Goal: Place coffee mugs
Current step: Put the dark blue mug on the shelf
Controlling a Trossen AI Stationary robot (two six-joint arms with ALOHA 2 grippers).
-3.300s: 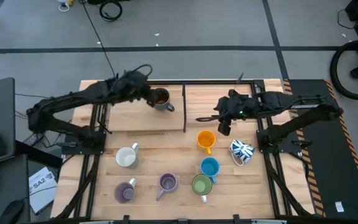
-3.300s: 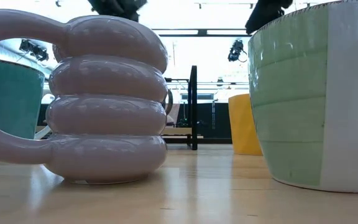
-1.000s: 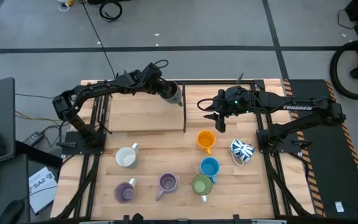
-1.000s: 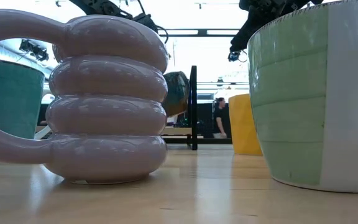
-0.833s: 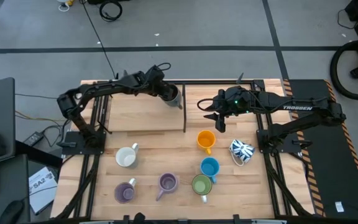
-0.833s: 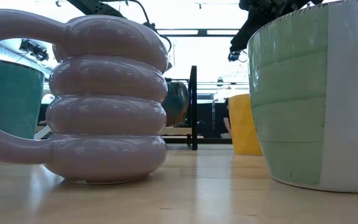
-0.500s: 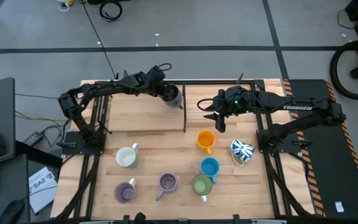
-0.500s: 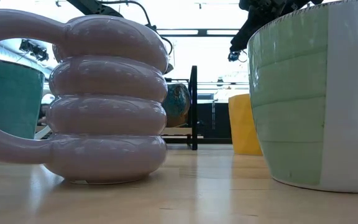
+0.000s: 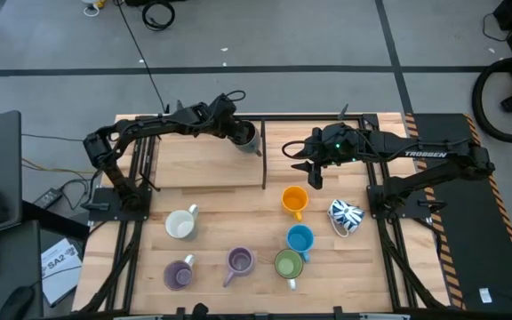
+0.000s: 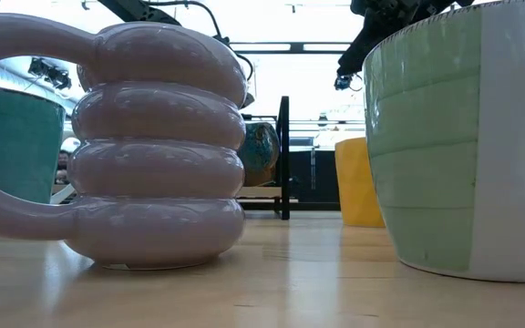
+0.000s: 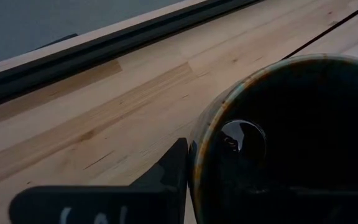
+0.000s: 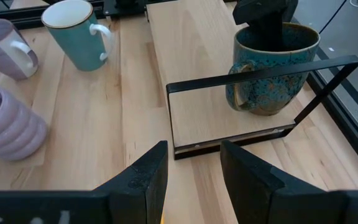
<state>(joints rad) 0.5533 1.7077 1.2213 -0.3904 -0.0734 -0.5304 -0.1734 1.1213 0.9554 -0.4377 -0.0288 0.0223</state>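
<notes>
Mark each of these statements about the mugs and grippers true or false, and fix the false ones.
1. The left gripper grips the dark mug by its rim. True.
2. The dark mug lies tipped on its side. False: it stands upright on the raised board.
3. The right gripper holds the orange mug. False: it is open and empty, with the orange mug standing apart on the table.
4. The green mug stands beside the blue mug. True.

Light wooden slatted table point(image 9: 212, 209) is fitted with a thin black metal divider frame point(image 9: 264, 154). Dark grey mug point(image 9: 248, 135) is seated beside the frame; seven ceramic mugs are clustered near the front edge.
</notes>
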